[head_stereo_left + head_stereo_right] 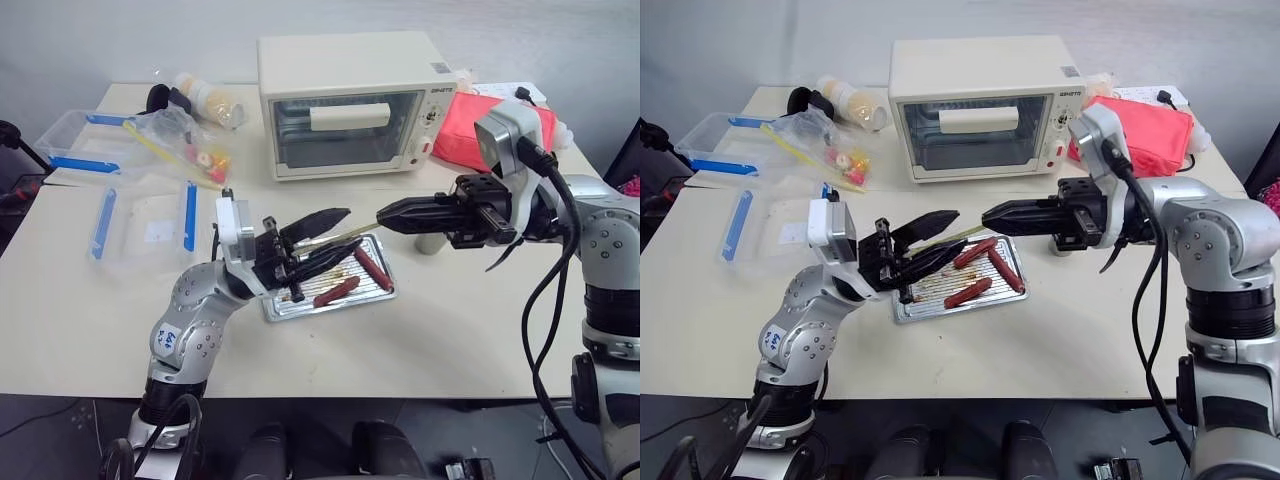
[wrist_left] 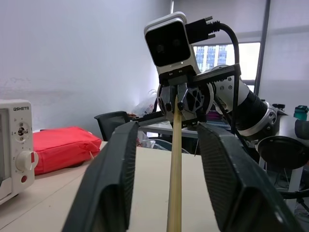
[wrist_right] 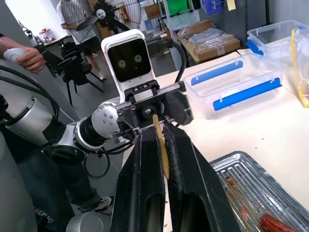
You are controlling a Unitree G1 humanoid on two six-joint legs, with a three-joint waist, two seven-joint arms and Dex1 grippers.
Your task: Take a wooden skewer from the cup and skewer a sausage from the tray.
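Wooden skewer (image 1: 345, 236) out of cup (image 1: 431, 243), spanning both grippers above tray (image 1: 275, 309). Right gripper (image 1: 385, 213) fingers clamped on skewer; left gripper (image 1: 335, 238) fingers apart around other end. Sausage (image 1: 336, 291) in tray, 6 o'clock of skewer, unpierced. Skewering remained.

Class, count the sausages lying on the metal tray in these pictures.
3. All lie on the tray: one sausage towards the oven, a second sausage by the tray's right rim, a third sausage nearest the robot. None looks hidden.
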